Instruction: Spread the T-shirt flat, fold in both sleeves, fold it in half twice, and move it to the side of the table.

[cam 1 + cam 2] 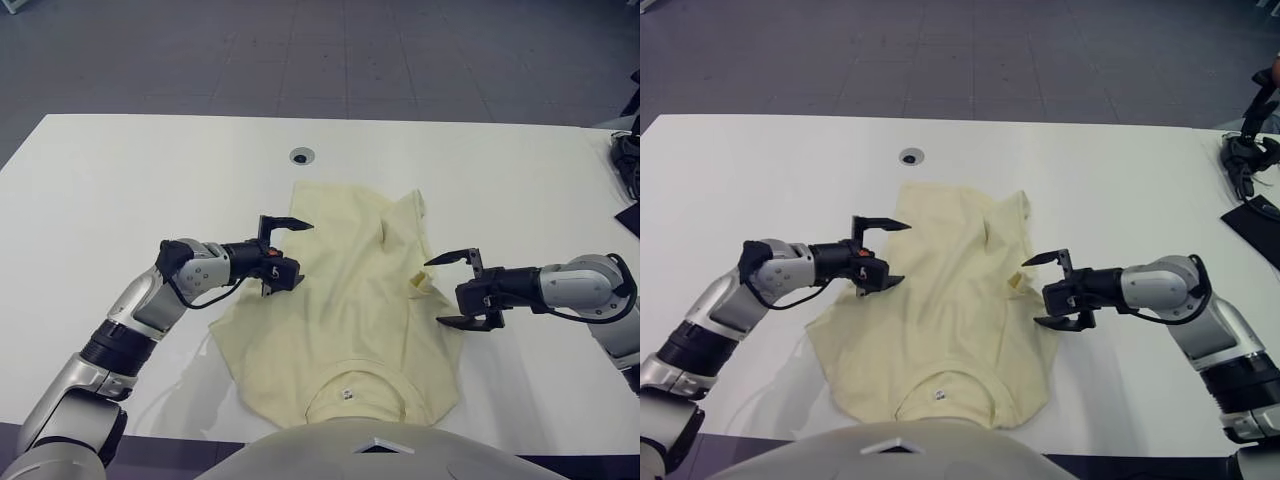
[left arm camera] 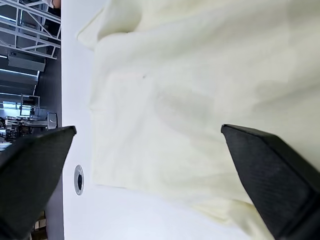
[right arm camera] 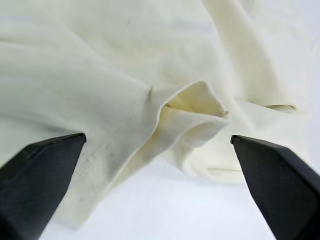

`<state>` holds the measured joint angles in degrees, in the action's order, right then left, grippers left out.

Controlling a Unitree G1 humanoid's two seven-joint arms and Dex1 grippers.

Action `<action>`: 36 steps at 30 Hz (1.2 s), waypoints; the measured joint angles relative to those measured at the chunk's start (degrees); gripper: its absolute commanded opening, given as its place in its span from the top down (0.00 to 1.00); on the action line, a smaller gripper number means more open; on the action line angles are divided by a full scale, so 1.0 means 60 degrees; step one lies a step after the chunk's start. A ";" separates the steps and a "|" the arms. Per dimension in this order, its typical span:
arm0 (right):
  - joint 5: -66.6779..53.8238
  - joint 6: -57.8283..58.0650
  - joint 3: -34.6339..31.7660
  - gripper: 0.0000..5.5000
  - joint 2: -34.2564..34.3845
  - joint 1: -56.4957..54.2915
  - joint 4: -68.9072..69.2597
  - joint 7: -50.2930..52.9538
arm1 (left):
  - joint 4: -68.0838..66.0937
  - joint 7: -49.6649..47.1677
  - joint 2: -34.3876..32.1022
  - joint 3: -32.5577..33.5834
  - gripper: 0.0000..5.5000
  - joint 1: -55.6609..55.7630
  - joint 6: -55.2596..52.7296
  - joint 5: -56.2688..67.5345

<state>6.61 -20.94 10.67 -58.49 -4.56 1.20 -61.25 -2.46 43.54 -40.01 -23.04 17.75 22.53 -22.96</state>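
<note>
Where T-shirt [image 1: 340,300] lies, white table [image 1: 120,200], grey floor [image 1: 300,50]

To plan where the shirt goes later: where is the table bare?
Bare: the table left of the left gripper, and the far strip beyond the grommet. Right of the right gripper is free up to the black cables. Crowded: the middle, around the T-shirt.
</note>
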 measured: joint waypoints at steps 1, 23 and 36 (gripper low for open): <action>0.0007 0.0001 -0.0044 0.02 -0.0056 0.0024 -0.0042 0.0030 | -0.0169 -0.0083 0.0088 -0.0020 0.02 0.0064 0.0107 -0.0009; -0.4143 0.2131 -0.1318 0.02 -0.0636 0.1544 0.3217 -0.1711 | -0.1647 -0.0865 -0.0206 0.0170 0.02 0.0378 0.0892 -0.0020; 0.0802 -0.0902 0.0692 0.02 0.2399 -0.2688 -0.1585 0.1437 | 0.1739 0.0571 -0.1638 -0.0015 0.02 -0.1525 0.0030 0.0935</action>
<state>11.42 -26.36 14.82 -44.10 -20.69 -8.31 -52.63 7.97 46.97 -49.84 -23.13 8.60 22.71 -17.35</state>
